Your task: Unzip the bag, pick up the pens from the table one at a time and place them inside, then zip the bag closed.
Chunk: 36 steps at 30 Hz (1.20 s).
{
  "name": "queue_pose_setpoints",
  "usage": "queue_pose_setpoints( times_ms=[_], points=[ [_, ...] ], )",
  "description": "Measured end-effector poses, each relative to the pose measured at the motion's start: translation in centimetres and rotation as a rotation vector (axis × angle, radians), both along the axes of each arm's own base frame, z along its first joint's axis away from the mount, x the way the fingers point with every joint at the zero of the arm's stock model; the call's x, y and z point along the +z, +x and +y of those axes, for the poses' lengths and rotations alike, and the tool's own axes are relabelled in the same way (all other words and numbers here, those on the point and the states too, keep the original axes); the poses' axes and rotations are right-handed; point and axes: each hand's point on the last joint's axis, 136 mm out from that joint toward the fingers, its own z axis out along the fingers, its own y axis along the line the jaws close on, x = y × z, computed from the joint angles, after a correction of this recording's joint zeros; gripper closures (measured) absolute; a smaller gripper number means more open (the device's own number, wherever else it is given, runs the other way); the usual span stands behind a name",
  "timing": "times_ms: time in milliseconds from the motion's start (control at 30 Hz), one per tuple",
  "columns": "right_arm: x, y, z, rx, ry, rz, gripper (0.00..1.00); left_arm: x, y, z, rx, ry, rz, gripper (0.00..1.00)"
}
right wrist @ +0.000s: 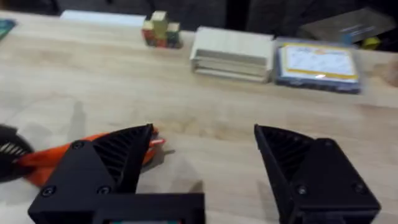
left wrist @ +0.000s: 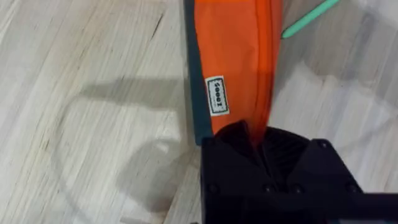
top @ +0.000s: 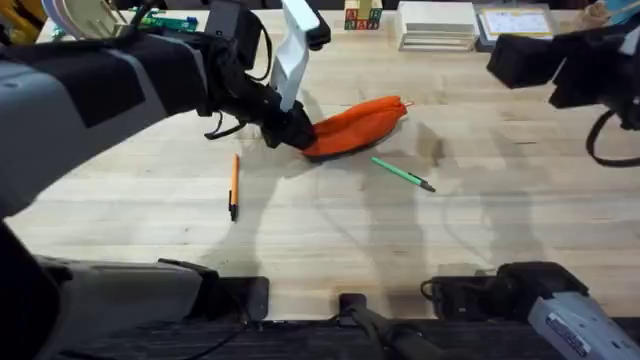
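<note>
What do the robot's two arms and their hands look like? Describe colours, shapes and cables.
The left arm is grey and black with a white link and a looping black cable. The right arm is black, also cabled. Each hand has blocky black fingers with ribbed inner faces and small screws.

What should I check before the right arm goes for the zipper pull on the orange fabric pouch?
1. Left gripper clamped on one end of the orange fabric pouch: ok.
2. Right gripper open for the pull: ok.
3. Right gripper near the pull tab: not ok, it hangs apart from the pouch.
4. Zipper open or closed: cannot tell.
5. Slim green pen and slim orange pen on the wooden table, outside the pouch: ok.
</note>
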Motion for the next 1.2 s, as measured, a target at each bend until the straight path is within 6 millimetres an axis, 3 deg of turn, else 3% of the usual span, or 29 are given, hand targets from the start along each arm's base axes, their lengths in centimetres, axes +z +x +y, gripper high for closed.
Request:
queue_pose_setpoints(
  times_ms=[133,167,400,800,1200],
  points=[
    [-1.3,0.0,1.1,0.061,0.026,0.052,0.004,0.0,0.0,0.0,0.0,0.0,0.0,0.959],
    [-2.3,0.6,1.7,0.092,0.041,0.093,0.004,0.0,0.0,0.0,0.0,0.0,0.0,0.959],
    [-5.0,2.2,2.4,0.123,0.061,0.183,0.006,0.0,0.0,0.0,0.0,0.0,0.0,0.959],
    [-6.0,4.5,3.7,0.246,0.207,0.267,0.006,0.0,0.0,0.0,0.0,0.0,0.0,0.959],
    [-7.3,4.7,3.7,0.384,0.467,0.338,0.006,0.0,0.0,0.0,0.0,0.0,0.0,0.959]
  ],
)
